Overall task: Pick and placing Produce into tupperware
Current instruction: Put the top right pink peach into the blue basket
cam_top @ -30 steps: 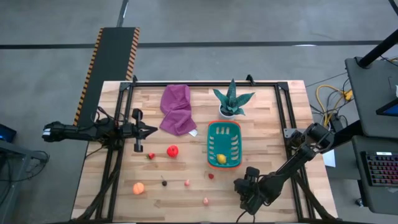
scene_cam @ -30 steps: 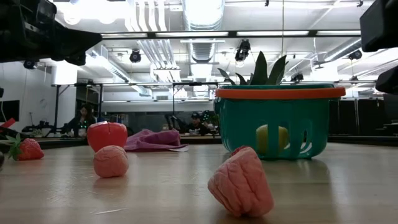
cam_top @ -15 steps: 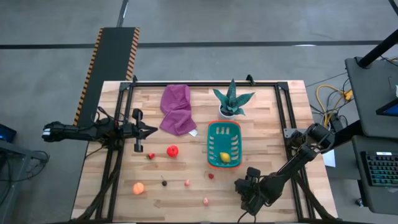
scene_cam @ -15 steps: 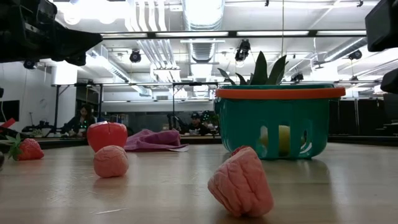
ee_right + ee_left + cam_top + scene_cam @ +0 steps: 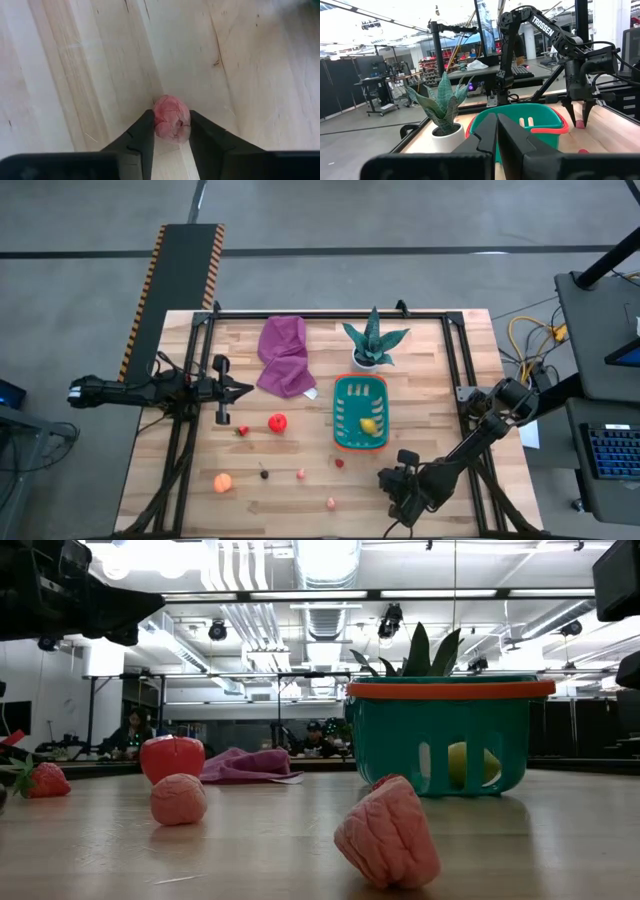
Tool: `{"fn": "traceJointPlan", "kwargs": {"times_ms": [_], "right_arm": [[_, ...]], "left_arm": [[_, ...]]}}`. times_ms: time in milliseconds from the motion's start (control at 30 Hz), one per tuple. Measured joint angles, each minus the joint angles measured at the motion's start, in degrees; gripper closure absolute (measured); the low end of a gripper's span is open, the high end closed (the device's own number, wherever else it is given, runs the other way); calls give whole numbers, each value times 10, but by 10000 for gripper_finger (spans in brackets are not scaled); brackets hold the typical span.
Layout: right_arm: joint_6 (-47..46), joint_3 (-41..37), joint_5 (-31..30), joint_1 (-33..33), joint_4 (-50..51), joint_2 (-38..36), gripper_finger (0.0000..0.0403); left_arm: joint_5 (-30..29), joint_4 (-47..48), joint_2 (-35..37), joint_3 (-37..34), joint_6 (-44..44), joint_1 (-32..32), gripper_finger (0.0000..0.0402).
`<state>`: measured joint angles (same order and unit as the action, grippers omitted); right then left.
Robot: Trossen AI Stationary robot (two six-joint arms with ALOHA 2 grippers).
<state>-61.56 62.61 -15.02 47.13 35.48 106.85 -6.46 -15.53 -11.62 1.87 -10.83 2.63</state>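
Pick-up in hand: the right gripper (image 5: 170, 131) has its fingers pinched on a pink piece (image 5: 171, 117) on the counter near the basket (image 5: 340, 416), so next comes a lift and carry over its rim, while the left gripper (image 5: 243, 391) waits closed, well apart from the basket.
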Motion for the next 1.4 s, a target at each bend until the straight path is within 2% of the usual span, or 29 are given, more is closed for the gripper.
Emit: {"fn": "traceJointPlan", "kwargs": {"times_ms": [567, 800, 1033, 1400], "right_arm": [[5, -2, 3, 0, -1, -23, 312], [25, -2, -58, 0, -7, -85, 312], [90, -1, -102, 1, -48, -151, 312], [213, -1, -115, 1, -128, -219, 319]], "left_arm": [[0, 0, 0, 0, 0, 0, 402], [0, 0, 0, 0, 0, 0, 402], [0, 0, 0, 0, 0, 0, 402], [0, -1, 0, 0, 0, 0, 402]]}}
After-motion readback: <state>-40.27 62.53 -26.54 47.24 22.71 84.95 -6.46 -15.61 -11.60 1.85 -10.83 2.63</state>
